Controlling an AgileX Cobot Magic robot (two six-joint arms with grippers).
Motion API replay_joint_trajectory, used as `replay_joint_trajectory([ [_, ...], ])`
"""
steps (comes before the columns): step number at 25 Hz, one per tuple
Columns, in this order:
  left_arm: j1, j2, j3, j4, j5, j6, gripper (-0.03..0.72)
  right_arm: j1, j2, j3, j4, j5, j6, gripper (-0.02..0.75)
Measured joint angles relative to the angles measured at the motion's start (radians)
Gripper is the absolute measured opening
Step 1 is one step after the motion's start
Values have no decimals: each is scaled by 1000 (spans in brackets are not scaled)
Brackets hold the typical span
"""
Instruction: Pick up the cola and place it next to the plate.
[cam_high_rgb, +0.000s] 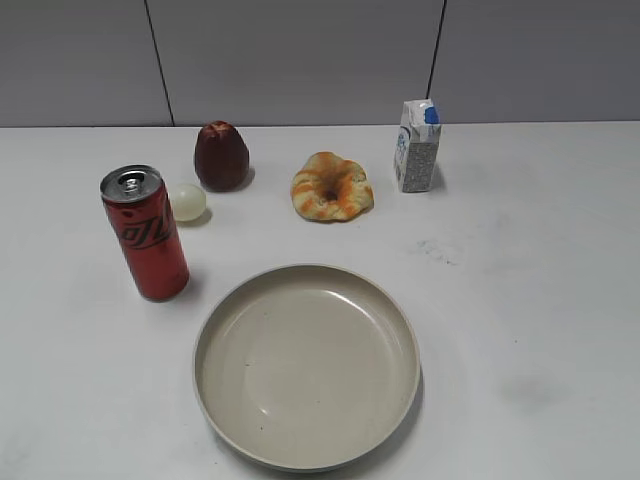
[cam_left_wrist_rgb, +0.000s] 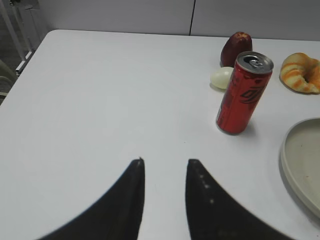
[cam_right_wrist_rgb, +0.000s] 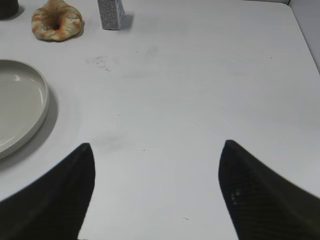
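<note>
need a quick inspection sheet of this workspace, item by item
surface: white table, faint smudges right of the middle, otherwise bare.
job's things: cola upright, left of the plate, a small gap between them; plate holds nothing.
clutter: dark red fruit, pale egg-like ball just behind the cola, bread ring, small milk carton, all along the back.
grippers: left gripper over bare table, fingers slightly apart, holding nothing, cola ahead to its right; right gripper fingers wide apart, holding nothing, plate to its left.
cables: nothing seen.
surroundings: grey panelled wall behind the table.
</note>
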Motion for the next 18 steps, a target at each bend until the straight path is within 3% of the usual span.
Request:
replay_joint_trajectory([
  [18,0,0,0,0,0,0,227,0,0,0,36,0,2,582],
])
